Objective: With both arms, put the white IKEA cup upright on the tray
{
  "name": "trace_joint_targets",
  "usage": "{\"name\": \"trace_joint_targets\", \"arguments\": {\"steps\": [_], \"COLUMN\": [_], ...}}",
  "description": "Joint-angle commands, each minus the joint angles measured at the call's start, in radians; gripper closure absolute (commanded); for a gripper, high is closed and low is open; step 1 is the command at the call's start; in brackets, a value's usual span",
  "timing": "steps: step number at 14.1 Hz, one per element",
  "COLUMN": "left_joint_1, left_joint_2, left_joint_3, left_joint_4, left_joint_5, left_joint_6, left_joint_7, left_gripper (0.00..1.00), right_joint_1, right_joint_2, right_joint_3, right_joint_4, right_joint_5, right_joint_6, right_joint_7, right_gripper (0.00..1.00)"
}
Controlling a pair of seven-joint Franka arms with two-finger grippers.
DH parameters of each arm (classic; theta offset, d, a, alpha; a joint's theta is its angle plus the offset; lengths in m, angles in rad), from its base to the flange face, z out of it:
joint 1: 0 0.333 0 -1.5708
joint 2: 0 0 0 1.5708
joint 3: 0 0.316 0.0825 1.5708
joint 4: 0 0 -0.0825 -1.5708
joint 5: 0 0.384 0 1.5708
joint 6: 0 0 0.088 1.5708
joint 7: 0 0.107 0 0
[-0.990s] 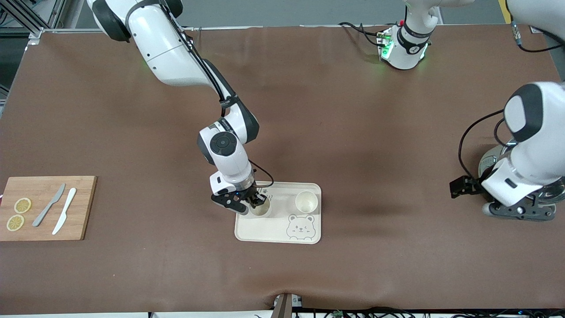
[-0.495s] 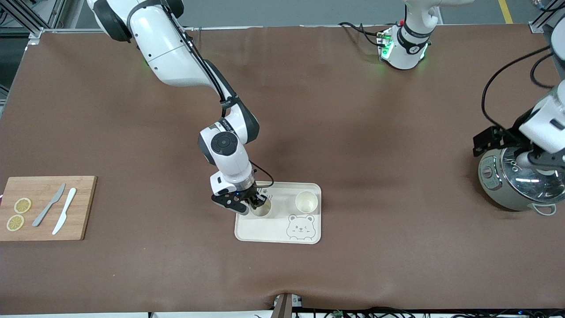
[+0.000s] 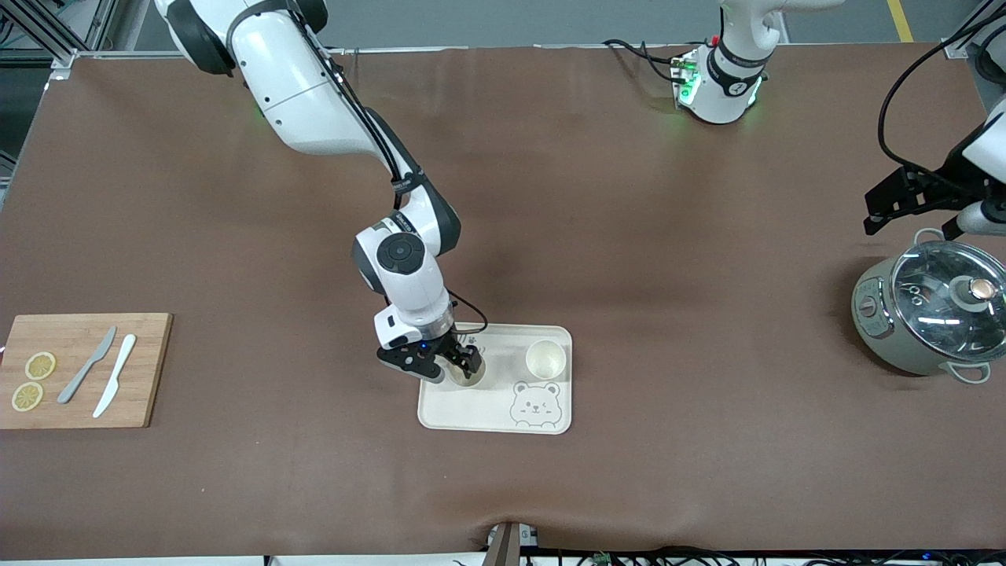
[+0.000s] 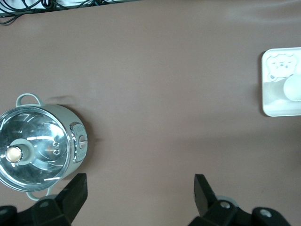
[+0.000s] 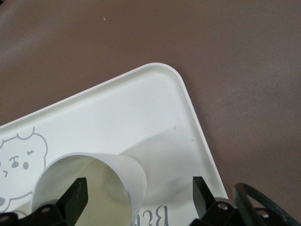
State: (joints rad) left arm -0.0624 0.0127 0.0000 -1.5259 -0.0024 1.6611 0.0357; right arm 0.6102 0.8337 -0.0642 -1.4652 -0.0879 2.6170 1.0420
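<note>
Hovering low over the tray (image 3: 497, 415), the right end effector (image 3: 458, 364) has its fingers spread astride the rim of a white cup (image 3: 465, 373) standing upright there. Best lift straight up, brushing nothing. The left end effector (image 4: 140, 186), open, waits over bare tabletop (image 3: 668, 236) beside a pot (image 3: 927, 318).

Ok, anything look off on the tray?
Nothing stands out. The free cup and the second cup, under the open right pincer, sit mouth-up on the tray, nothing spilled. The left pincer hangs open near the pot.

"BE" (partly cut off) on tray (image 5: 141, 117)
</note>
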Motion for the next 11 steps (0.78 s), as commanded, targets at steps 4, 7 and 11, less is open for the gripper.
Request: {"name": "trace_joint_targets", "arguments": {"steps": [4,7,11], "left_joint_1": [0.006,0.006,0.006], "left_joint_2": [-0.049,-0.046,-0.048], "left_joint_3": [0.005,0.005,0.005], "left_joint_4": [-0.023,-0.014,-0.014], "left_joint_5": [-0.06,-0.059,-0.048], "left_joint_6": [-0.007,-0.006,-0.007], "left_joint_7": [-0.017,-0.023,-0.016], "left_gripper": [0.0,0.0,0.0], "right_joint_1": [0.011,0.013,0.01], "right_joint_2": [-0.036,-0.07,-0.128], "right_joint_3": [-0.008,-0.006,-0.005], "right_joint_4": [0.019,0.016,0.014], "right_joint_5": [-0.029,-0.029,-0.027], "right_joint_6": [-0.09,-0.138,-0.213], "right_joint_7": [0.018,0.012,-0.006], "right_gripper": [0.0,0.0,0.0]}}
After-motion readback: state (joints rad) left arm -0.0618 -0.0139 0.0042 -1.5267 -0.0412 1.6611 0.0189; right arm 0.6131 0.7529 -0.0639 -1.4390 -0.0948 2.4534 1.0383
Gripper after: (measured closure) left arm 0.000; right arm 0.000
